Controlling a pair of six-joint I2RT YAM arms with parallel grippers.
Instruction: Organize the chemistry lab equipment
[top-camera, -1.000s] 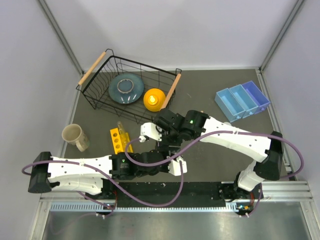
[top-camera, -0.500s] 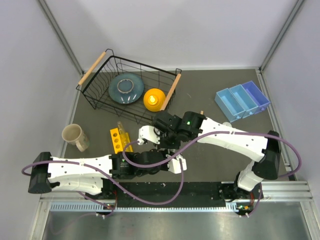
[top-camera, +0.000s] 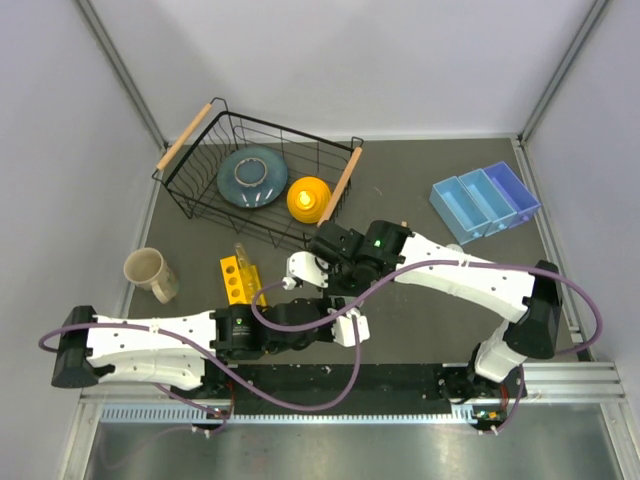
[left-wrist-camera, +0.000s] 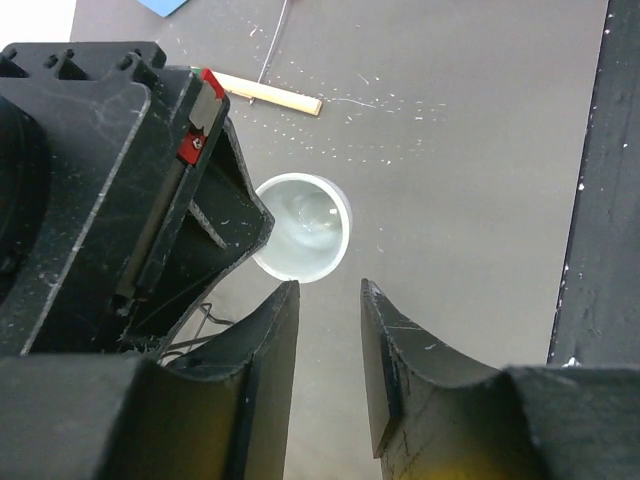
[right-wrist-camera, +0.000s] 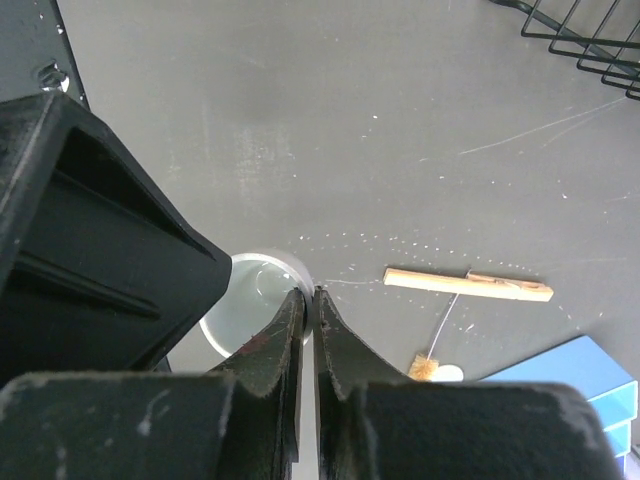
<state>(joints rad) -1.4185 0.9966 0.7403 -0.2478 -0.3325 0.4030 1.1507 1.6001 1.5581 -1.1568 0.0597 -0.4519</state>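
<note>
A small round clear cup (left-wrist-camera: 300, 228) hangs well above the dark table. My right gripper (right-wrist-camera: 308, 293) is shut on the rim of the cup (right-wrist-camera: 245, 300), one finger inside and one outside. My left gripper (left-wrist-camera: 328, 290) is open just short of the cup, with nothing between its fingers. The right gripper's black body fills the left of the left wrist view. Beyond the cup, a thin pale wooden stick (right-wrist-camera: 467, 285) lies flat on the table. A small brown brush (right-wrist-camera: 423, 367) and a tiny white round piece (right-wrist-camera: 449, 373) lie near it. A slim glass tube (top-camera: 243, 258) stands in a yellow rack (top-camera: 236, 279).
A black wire basket (top-camera: 184, 137) at the back left holds a blue-grey plate (top-camera: 252, 176) and a yellow dome (top-camera: 308, 197). Blue trays (top-camera: 484, 200) sit at the back right. A beige mug (top-camera: 152, 272) stands on the left. Both wrists crowd together near the table's middle.
The right gripper has closed on the cup's rim. The left gripper's jaws have parted. Both wrists have stayed close together, shifting only slightly.
</note>
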